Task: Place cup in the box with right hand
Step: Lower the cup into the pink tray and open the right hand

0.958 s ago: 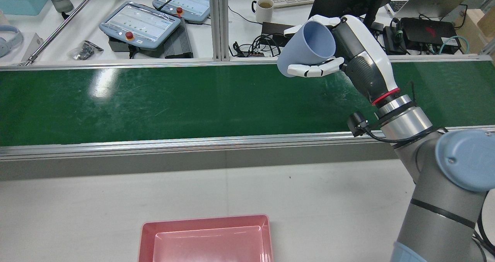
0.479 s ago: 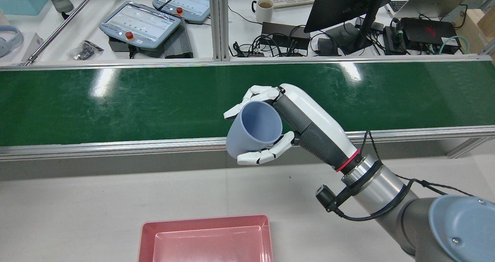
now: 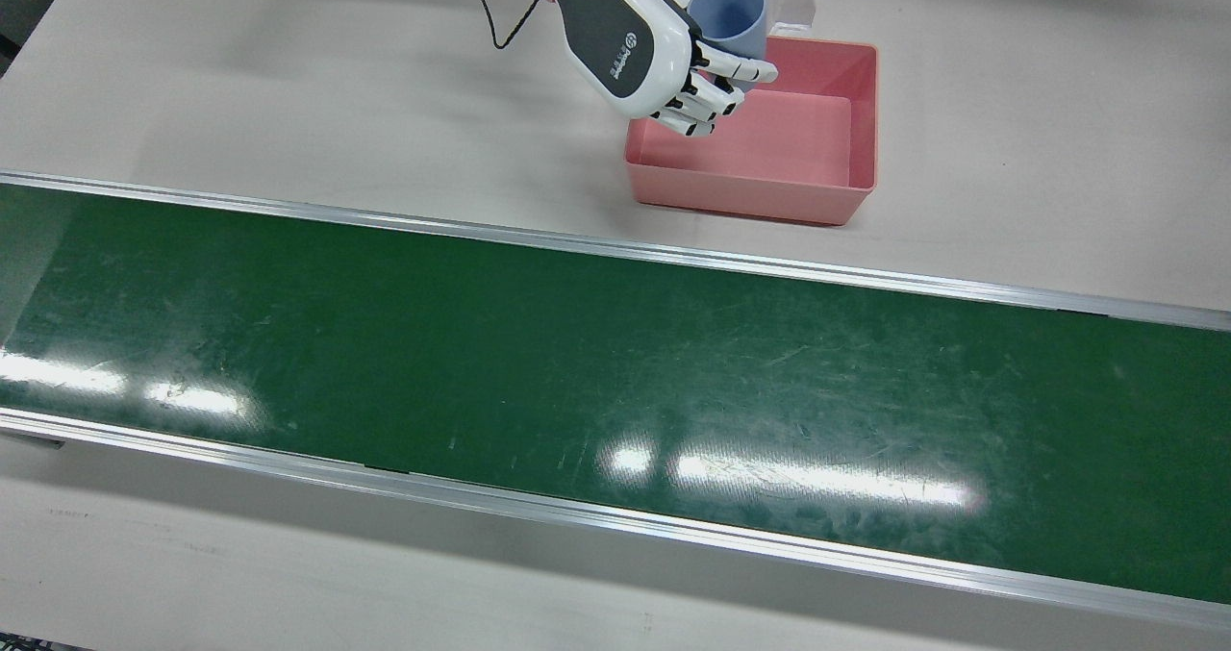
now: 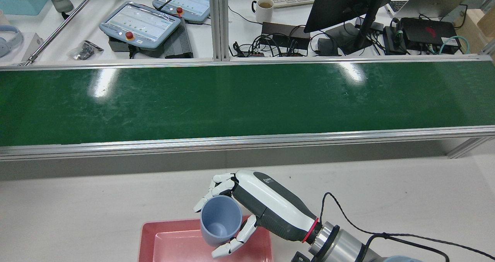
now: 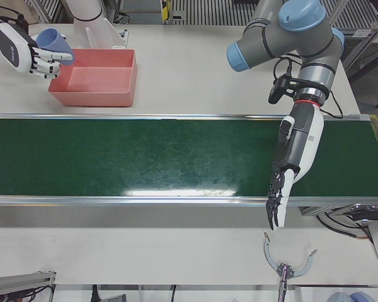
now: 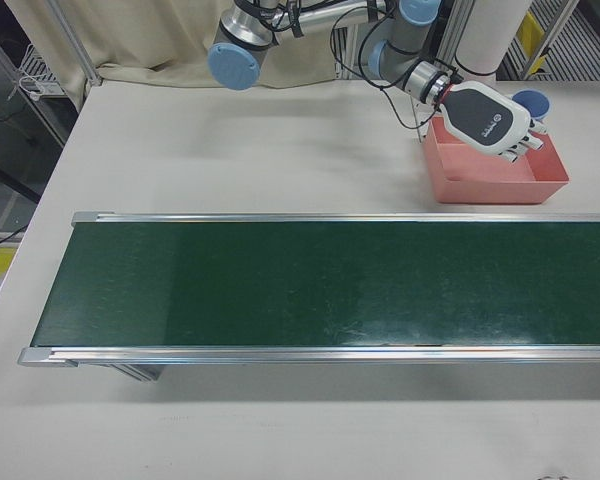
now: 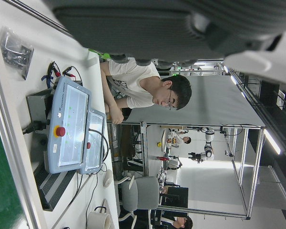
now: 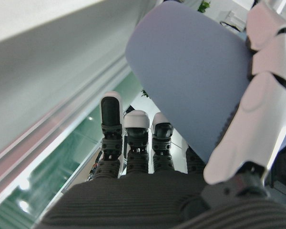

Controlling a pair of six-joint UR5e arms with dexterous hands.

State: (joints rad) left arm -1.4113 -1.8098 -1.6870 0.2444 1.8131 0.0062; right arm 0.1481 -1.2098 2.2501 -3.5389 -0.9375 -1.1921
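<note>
A pale blue cup [image 4: 218, 219] hangs tilted over the pink box [image 4: 166, 237], at the box's corner nearest the right arm. My right hand [image 4: 267, 208] is shut on it, fingers wrapped round its wall. From above, the cup [image 3: 733, 16] sits behind the right hand [image 3: 635, 40], over the far edge of the box [image 3: 750, 189]. In the right hand view the cup [image 8: 190, 86] fills the palm. The left-front view shows my left hand [image 5: 296, 148] held open, fingers reaching forward over the belt's front edge, holding nothing.
The green conveyor belt [image 4: 232, 99] runs across the table between the box and the desks. Beyond it lie teach pendants [image 4: 139, 24], a mug [image 4: 265, 8] and a monitor [image 4: 348, 0]. A seated person [image 7: 143, 88] shows in the left hand view.
My right hand has carried the cup from above the belt's far edge back across the belt and down, to just over the pink box.
</note>
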